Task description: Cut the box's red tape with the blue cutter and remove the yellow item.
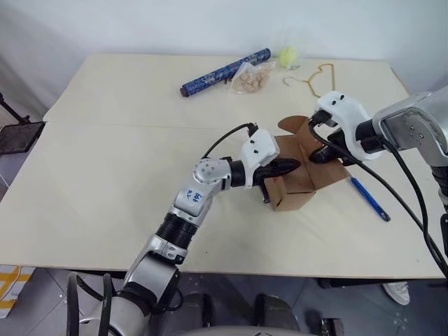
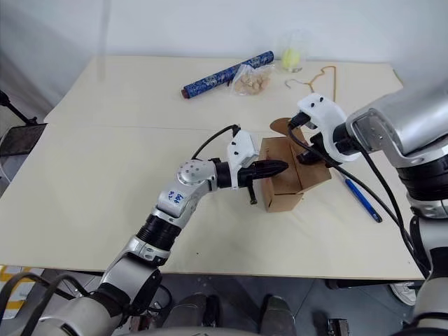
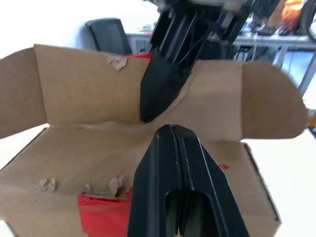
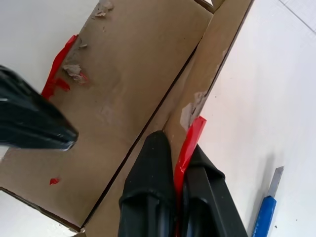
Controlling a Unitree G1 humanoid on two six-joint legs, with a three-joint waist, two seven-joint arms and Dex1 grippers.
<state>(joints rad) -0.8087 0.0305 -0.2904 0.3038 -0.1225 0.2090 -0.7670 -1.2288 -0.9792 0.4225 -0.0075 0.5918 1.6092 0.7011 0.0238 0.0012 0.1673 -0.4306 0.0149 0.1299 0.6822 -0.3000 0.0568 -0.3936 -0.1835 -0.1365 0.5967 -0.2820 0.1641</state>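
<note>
From the head camera I see the left gripper [image 1: 292, 166], fingers pressed together, tips over the box [image 1: 301, 183]; the right gripper [image 1: 320, 152] sits at the box's far flap, and the blue cutter [image 1: 369, 199] lies on the table [image 1: 105, 175] off beyond the right fingers. Left wrist: my fingers [image 3: 180, 187] are closed on nothing, red tape [image 3: 101, 212] just beneath them. Right wrist: fingers [image 4: 148, 197] pinching the flap edge and its red strip, cutter beside them.

Open-flapped brown box [image 1: 297, 175] mid-table, red tape [image 4: 190, 143] seemingly torn, blue cutter [image 1: 369, 198] beside.
</note>
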